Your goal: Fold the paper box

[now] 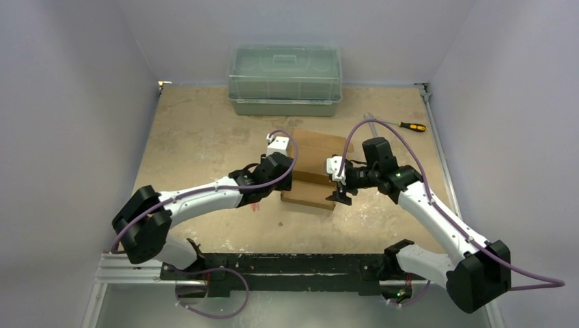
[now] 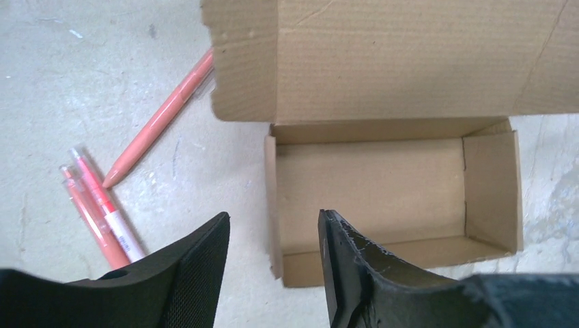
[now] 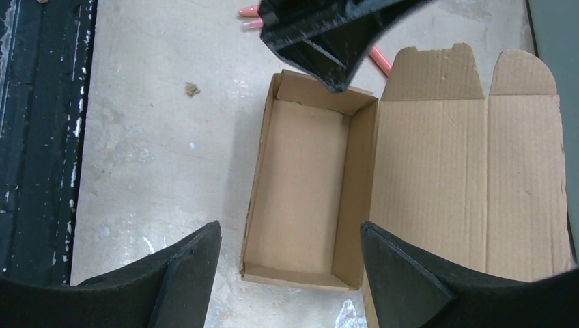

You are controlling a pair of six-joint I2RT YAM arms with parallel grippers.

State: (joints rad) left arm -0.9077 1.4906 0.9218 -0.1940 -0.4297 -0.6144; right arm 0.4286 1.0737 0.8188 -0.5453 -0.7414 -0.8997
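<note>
Paper box [image 1: 313, 171]: it lies on the bench [image 1: 205, 130], an open brown cardboard tray with its lid panel spread flat on the side away from the arm bases.
Left tool [image 2: 273, 225]: released, fingers apart with nothing between them, hanging above the box's left end.
Right tool [image 3: 290, 236]: released, fingers wide and gripping nothing, above the box's right end.
Top view: you get the green lidded bin [image 1: 285, 78] beyond the box's far side, and a screwdriver [image 1: 413, 126] off its far right corner.
Left wrist view only: three pink-orange pens [image 2: 102, 212] off the box's left end, one reaching the lid panel's corner.
Right wrist view only: the lid panel's end flaps, one squared and one rounded; of the pens you see only the tips.
</note>
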